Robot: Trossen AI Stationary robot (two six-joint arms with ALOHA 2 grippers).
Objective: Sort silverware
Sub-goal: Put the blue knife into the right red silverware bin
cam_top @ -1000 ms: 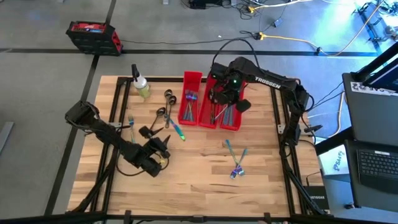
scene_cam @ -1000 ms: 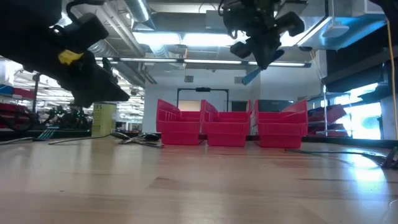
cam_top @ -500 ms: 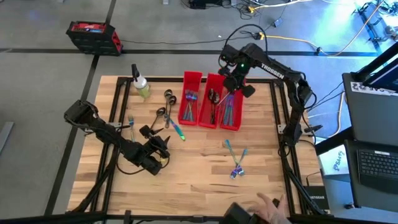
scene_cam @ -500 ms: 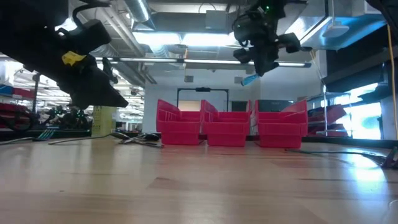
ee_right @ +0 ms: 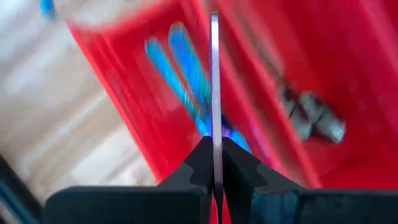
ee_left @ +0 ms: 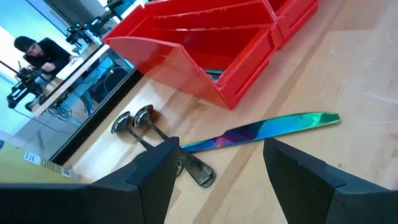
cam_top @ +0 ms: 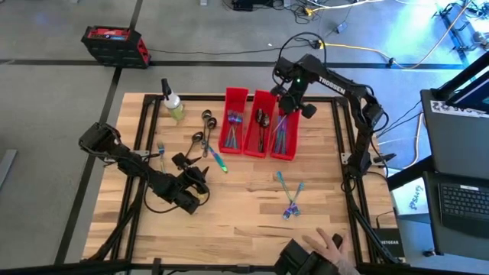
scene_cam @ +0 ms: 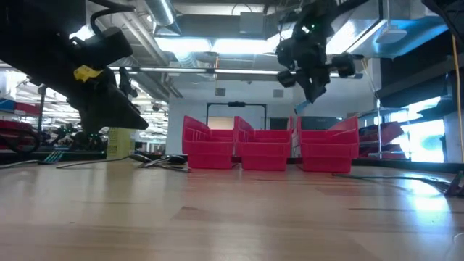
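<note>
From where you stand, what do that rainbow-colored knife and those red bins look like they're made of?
The knife looks like metal with a glossy iridescent coating: blue, purple and green shift along its shiny blade. The bins seem to be molded plastic: uniform red, thin smooth walls, a soft sheen.

Around my wooden tabletop (cam_top: 229,221) lies a grey concrete floor (cam_top: 61,92) crossed by dark seams — a red toolbox (cam_top: 114,46) sits on it, and cables (cam_top: 344,42) trail at the far edge. A laptop (cam_top: 462,202) rests on a side desk to my right. Beyond, bright ceiling lights (scene_cam: 217,46), ducts overhead, a person (ee_left: 34,53) at a workbench
</note>
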